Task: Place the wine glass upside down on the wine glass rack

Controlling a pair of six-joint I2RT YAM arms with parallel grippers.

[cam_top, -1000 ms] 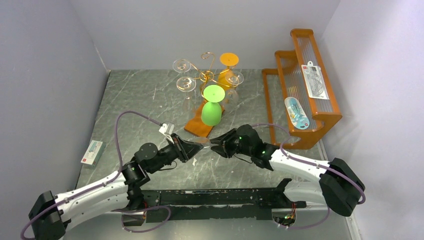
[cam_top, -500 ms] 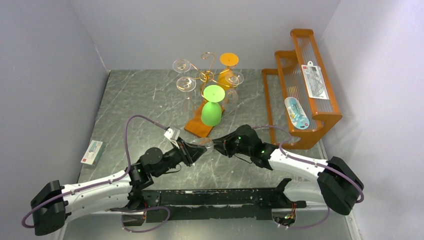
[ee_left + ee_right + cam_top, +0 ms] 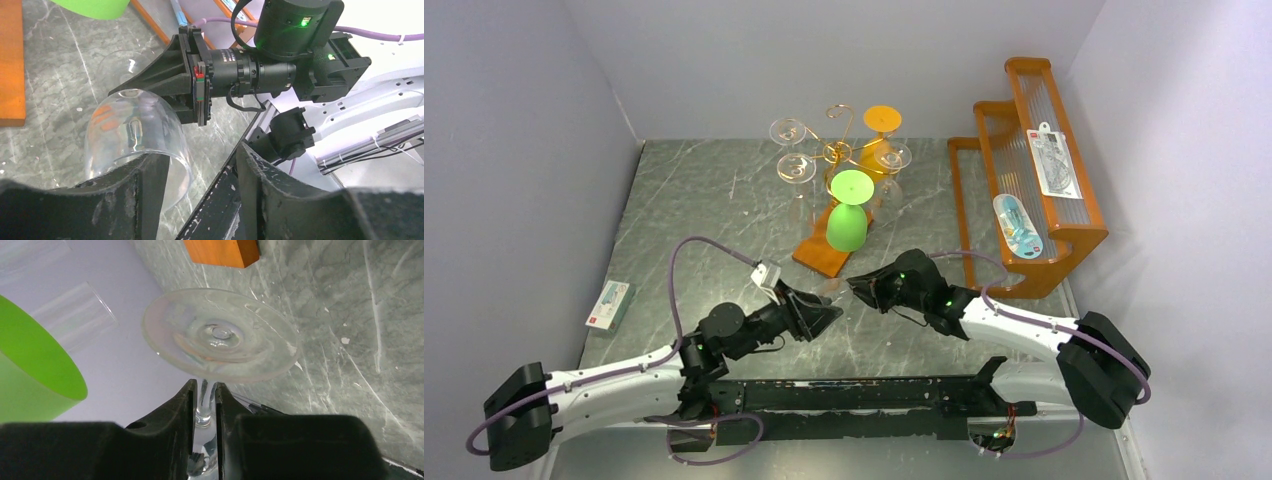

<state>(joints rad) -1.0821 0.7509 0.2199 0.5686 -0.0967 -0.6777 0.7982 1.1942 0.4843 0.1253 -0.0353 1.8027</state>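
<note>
A clear wine glass lies tilted between my two grippers, above the table. My right gripper is shut on its stem; its round foot faces the right wrist camera. My left gripper is open; the glass's bowl lies just beyond its left finger, not between the jaws. The wine glass rack, a copper wire tree on an orange-brown base, stands behind. A green glass, an orange one and several clear ones hang on it.
An orange stepped wooden shelf with packaged items stands at the right. A small box lies at the table's left edge. Grey walls close in the left, back and right sides. The right arm's wrist fills the left wrist view.
My left gripper has drawn back from the glass toward the near edge. My right gripper has closed on the stem and barely moved.
</note>
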